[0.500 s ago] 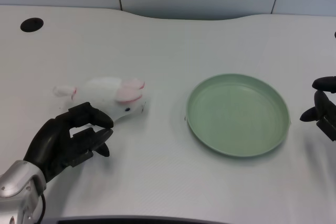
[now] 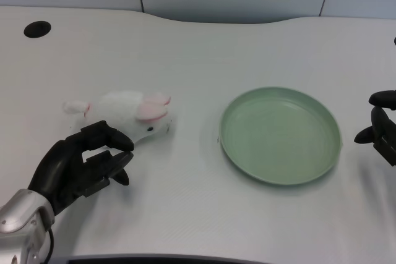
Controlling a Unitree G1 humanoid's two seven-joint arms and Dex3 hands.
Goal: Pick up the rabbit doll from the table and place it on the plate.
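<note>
A small white rabbit doll (image 2: 128, 114) lies on its side on the left half of the white desk (image 2: 185, 54), roughly midway between the near and far edges. Its pink-lined ears (image 2: 153, 106) point toward the middle of the desk, its face with one dark eye turns toward the near edge, and a small pale foot or tail sticks out toward the left edge. Just beside the doll, on the side nearer the robot, sits the black left hand (image 2: 83, 164), at the end of a silver forearm (image 2: 21, 224) coming up from the near-left corner. The fingers (image 2: 108, 137) are curled partway inward with nothing between them; the uppermost fingertips reach the doll's underside, though from this angle it is hard to tell whether they touch the fur or stop just short. The doll is not held and rests wholly on the desk. Well apart from it, on the right half of the desk, sits a round pale green plate (image 2: 337, 153) with a shallow raised rim. A small dark round hole (image 2: 37, 28) marks the far-left corner of the desk.
</note>
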